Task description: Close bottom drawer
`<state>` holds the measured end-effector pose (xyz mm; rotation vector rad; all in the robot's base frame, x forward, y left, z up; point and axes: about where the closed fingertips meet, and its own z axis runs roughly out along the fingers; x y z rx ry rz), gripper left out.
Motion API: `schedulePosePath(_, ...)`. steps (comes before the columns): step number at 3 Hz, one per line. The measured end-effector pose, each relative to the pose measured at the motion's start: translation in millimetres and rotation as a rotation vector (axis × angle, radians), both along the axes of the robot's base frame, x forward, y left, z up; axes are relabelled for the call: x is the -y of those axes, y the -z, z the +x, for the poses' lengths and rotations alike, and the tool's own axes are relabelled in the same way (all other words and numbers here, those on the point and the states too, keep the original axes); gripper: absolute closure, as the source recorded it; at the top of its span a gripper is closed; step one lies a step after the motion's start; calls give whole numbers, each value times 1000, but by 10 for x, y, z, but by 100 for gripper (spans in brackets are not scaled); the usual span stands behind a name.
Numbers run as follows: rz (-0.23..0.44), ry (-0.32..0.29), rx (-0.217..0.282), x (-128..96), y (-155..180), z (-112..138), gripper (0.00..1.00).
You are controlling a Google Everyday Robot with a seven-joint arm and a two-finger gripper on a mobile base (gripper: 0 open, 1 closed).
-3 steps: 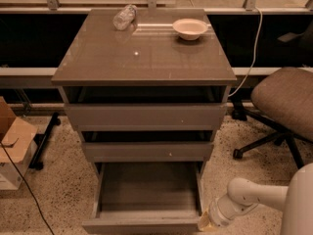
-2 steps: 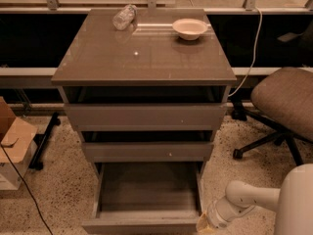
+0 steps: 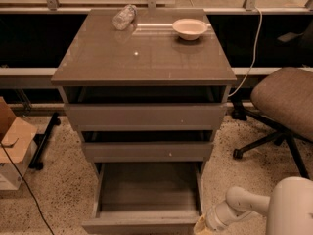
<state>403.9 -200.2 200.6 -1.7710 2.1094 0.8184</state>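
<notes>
I see my gripper (image 3: pixel 201 225) has crept nearer the bottom drawer's (image 3: pixel 146 192) front right corner. The drawer is still pulled out, and I cannot tell the gripper's state.

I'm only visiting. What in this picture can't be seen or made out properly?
- Gripper: low at the bottom drawer's front right corner, mostly cut off by the camera view's lower edge. Contact with the drawer is unclear.
- Bottom drawer's front face: cut off by the same edge.
- Insides of the top drawer and middle drawer: dark gaps, shadowed by what sits above.
- Clear object on the cabinet top: too blurred to identify.
</notes>
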Motion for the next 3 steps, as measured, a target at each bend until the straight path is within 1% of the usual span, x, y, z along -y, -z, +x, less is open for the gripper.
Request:
schedulePosePath(1, 30, 10, -10, -16, 165, 78, 100)
schedulePosePath(2, 30, 10, -10, -17, 166, 78, 100)
schedulePosePath(3, 32, -9, 72, -211, 277, 228, 100)
